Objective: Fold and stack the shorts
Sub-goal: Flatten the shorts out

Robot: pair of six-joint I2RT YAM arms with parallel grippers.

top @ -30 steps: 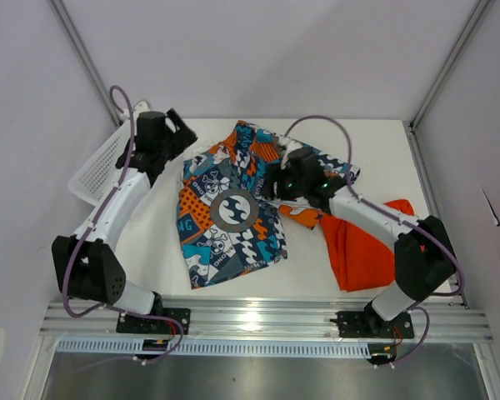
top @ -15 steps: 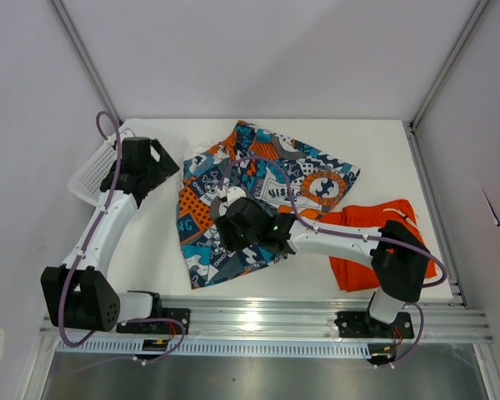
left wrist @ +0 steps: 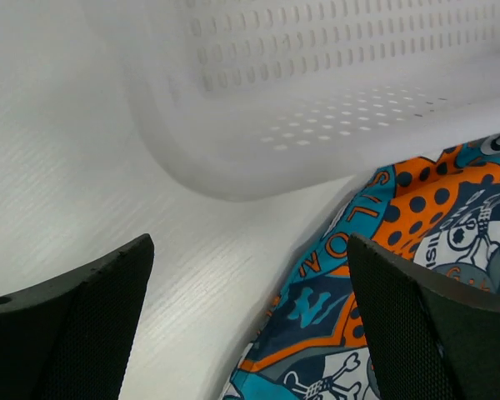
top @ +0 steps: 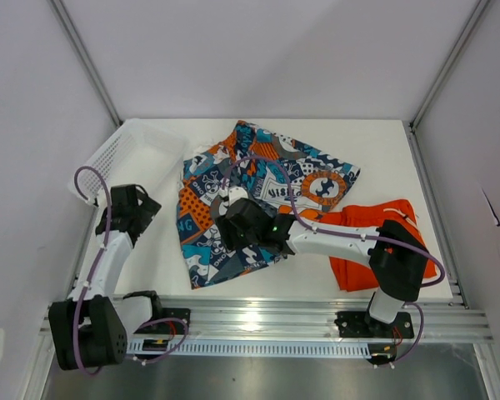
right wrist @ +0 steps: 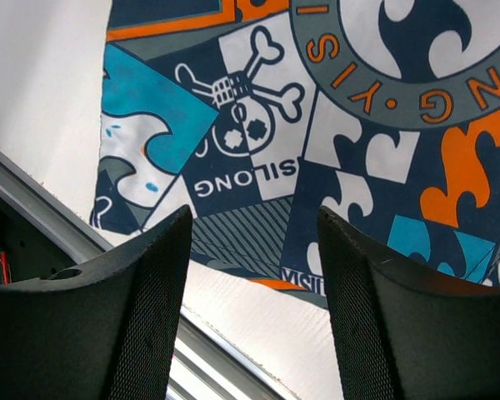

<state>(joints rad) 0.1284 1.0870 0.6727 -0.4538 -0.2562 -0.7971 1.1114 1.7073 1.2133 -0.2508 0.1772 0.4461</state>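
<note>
Two limp fabrics: patterned shorts (top: 258, 167) spread flat, plain orange shorts (top: 360, 271) crumpled

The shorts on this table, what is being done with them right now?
The right gripper hovers open and empty over the near part of the patterned shorts, which are spread out mid-table. The left gripper, also open and empty, is over the table near the basket. The orange shorts lie crumpled at the right. The two pairs are not stacked yet.
</note>
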